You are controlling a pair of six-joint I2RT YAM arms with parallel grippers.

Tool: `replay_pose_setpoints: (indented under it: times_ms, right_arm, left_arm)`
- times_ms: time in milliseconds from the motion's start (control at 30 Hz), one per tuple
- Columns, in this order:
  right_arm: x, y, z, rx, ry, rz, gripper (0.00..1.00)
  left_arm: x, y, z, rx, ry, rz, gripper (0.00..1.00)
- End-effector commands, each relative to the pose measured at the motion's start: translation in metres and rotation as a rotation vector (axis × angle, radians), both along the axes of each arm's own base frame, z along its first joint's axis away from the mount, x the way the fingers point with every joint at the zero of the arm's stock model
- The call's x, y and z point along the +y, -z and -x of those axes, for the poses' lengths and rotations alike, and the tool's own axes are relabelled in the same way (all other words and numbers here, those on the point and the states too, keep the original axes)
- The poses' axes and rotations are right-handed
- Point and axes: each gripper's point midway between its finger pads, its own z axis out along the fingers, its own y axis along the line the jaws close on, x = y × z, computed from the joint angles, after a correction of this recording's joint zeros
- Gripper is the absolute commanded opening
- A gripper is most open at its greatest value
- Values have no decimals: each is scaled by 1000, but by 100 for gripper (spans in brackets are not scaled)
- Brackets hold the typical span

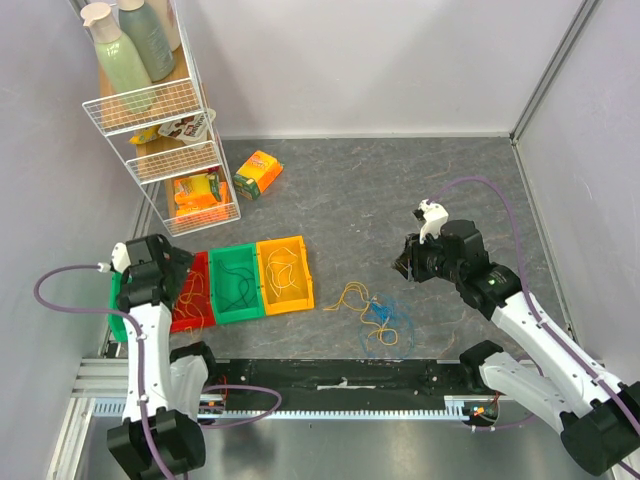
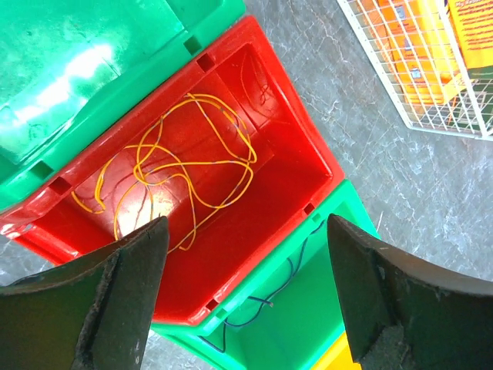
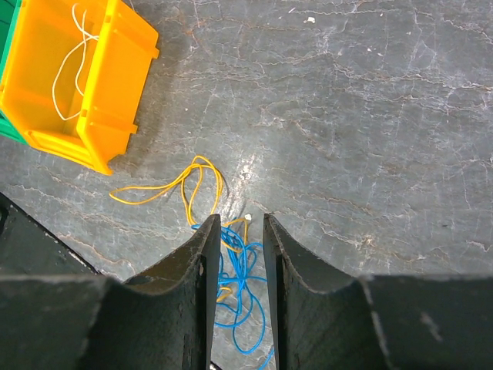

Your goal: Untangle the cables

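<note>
Cables (image 1: pixel 372 312): a loose tangle on the grey table (image 1: pixel 400 190), near the front edge, between the yellow bin (image 3: pixel 127 77) and the right arm. Wire rack (image 1: pixel 150 105) back left, not involved. Four bins in a row, touching: red bin (image 2: pixel 296 158) holds a binned yellow cable (image 2: pixel 192 166), the green bin (image 1: pixel 240 314) right of it a dark one, yellow bin a pale one.

Left gripper (image 2: pixel 246 235) hangs over the red bin, jaws wide, nothing between them, well apart from the tangle. Right gripper (image 3: pixel 240 223) is above the table, jaws narrow with a slim gap, nothing seen in it. Right arm is clearly the nearer one.

Right wrist view: the tangle shows at the gap. Blue cable (image 3: pixel 245 301) runs roughly lengthwise through the gap line. Orange-yellow loop (image 3: pixel 189 181) stretches off left toward the yellow bin.

Likely next pick belongs to the right arm. A straight drop would land on bare table behind the tangle.
</note>
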Motion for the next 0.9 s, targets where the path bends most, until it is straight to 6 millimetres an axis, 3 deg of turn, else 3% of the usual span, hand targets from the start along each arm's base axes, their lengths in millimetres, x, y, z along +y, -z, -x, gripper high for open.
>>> replay_pose_setpoints:
  times_ms: [0, 267, 367, 433, 667, 867]
  right_arm:
    - [7, -17, -6, -49, -24, -28, 36]
    - [10, -17, -4, -51, -40, -45, 36]
    - [12, -16, -4, -41, -51, -46, 37]
    - [13, -12, -4, -25, -58, -43, 37]
    - [11, -13, -4, -27, -46, -36, 38]
    - [14, -16, -2, -33, -66, -47, 38]
  left_arm:
    - [6, -20, 5, 23, -52, -6, 89]
    - [-4, -39, -4, 6, 63, -62, 87]
    - [-19, -44, -14, 14, 154, -109, 86]
    - [-29, -39, -16, 57, 191, -146, 86]
    - [-20, -5, 21, 198, -21, -45, 81]
    - [2, 18, 41, 246, -179, 93, 61]
